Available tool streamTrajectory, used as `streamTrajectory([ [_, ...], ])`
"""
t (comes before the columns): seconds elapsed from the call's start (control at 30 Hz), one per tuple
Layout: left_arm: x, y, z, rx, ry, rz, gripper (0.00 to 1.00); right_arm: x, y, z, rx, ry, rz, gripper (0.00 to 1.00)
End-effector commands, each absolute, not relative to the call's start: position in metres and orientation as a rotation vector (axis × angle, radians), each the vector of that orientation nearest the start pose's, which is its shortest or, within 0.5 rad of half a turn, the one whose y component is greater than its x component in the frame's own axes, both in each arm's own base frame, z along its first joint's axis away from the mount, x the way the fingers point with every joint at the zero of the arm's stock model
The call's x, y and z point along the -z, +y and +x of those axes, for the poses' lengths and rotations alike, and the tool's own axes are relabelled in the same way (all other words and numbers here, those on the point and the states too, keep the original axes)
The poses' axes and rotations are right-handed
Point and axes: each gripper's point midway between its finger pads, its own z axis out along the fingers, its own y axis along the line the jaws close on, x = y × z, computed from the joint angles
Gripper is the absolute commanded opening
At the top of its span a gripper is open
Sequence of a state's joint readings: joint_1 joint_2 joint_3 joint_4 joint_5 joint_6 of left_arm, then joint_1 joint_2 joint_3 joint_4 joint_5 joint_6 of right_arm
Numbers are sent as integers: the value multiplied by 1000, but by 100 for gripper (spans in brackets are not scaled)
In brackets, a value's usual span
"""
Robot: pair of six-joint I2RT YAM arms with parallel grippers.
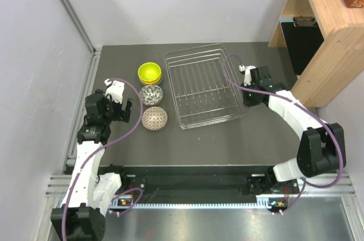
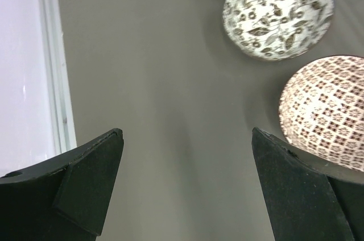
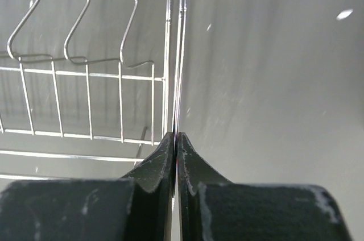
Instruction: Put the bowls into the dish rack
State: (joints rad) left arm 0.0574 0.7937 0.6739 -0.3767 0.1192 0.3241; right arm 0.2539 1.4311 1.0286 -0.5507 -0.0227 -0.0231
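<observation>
Your right fingers are clenched on the rim wire of the rack and your left fingers gape above the worktop beside the red-patterned bowl; the bowls sit left of it, likely rigid, slick and chippable, so pinch one across its rim.

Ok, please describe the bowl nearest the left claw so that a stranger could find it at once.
Find the wire rack in the middle of the table; a short row runs along its left side. Take the bowl at the row's near end. It is white with a fine pinkish-red pattern, unlike its grey-patterned neighbour and the plain yellow-topped stack beyond.
</observation>
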Motion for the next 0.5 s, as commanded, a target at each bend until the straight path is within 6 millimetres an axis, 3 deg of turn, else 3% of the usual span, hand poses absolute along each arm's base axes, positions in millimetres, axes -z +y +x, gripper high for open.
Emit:
streamTrajectory([
  [0.0, -203, -5, 294, -56, 1970, 443, 99, -126, 117, 312, -214, 2441, -443, 0],
  [0.1, -205, -10, 294, -33, 1963, 479, 99, -126, 128, 301, -221, 2432, -499, 0],
  [0.2, -208, -13, 295, -18, 1954, 494, 99, -129, 128, 303, -176, 2420, -524, 21],
  [0.23, -209, -14, 296, -16, 1950, 502, 99, -130, 128, 305, -164, 2419, -532, 28],
  [0.47, -219, -27, 317, 55, 1905, 560, 99, -160, 124, 340, -50, 2370, -554, 43],
])
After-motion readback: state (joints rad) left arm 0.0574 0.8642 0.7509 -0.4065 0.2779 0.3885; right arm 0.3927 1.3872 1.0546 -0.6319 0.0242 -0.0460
